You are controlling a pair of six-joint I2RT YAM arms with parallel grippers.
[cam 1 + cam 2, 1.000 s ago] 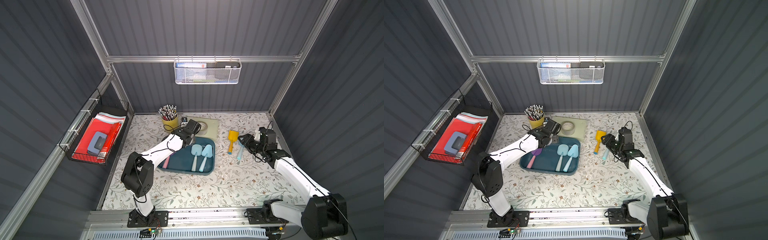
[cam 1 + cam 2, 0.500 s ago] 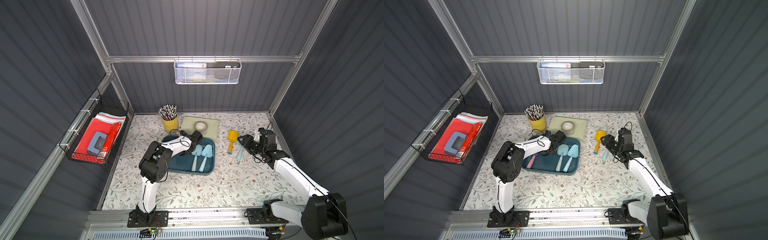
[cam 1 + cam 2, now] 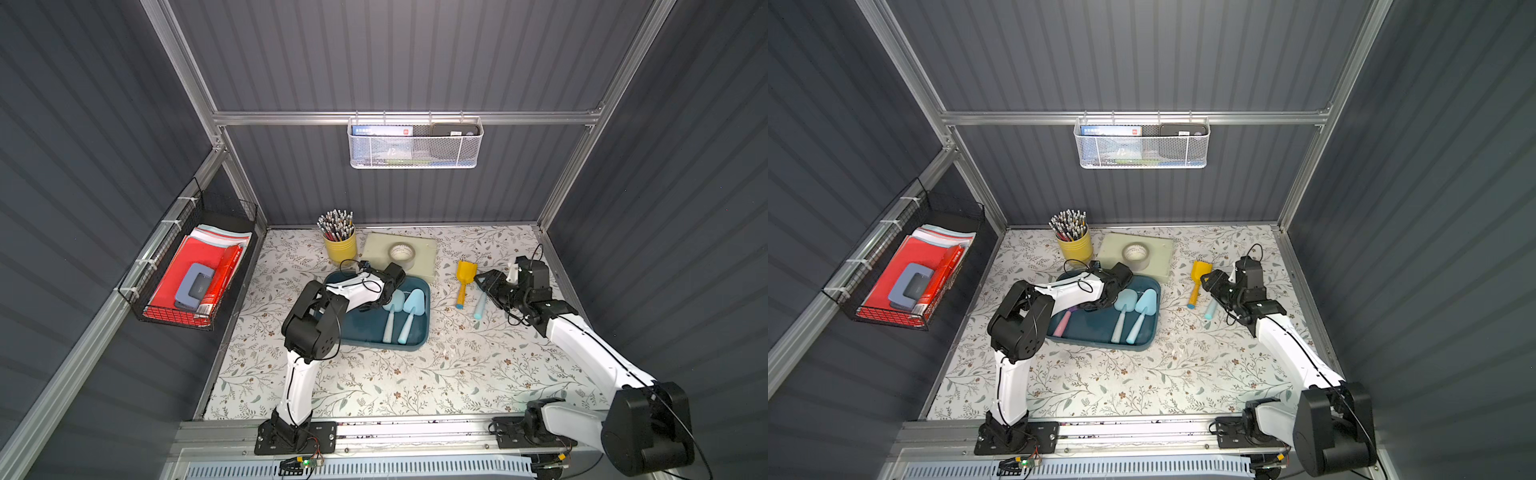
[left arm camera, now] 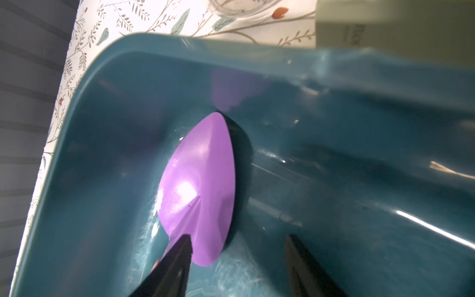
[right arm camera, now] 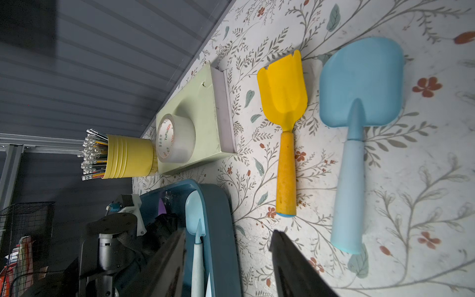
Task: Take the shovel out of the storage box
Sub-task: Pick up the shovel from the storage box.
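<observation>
Storage box [image 4: 77, 154] holds purple shovel [image 4: 200, 185], two blue shovels [image 3: 415, 301]; tape [image 5: 177, 138] reads "YuPin"; left hand [image 4: 239, 236] and right hand [image 5: 228, 231] gape, gripping nothing.

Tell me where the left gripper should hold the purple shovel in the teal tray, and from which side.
Probably the narrow neck where the blade of the purple shovel meets its pink handle, from above, left gripper straddling it. The blade is wide, domed and glossy, its tip close to the teal tray wall, so a grip would likely slip there.
</observation>
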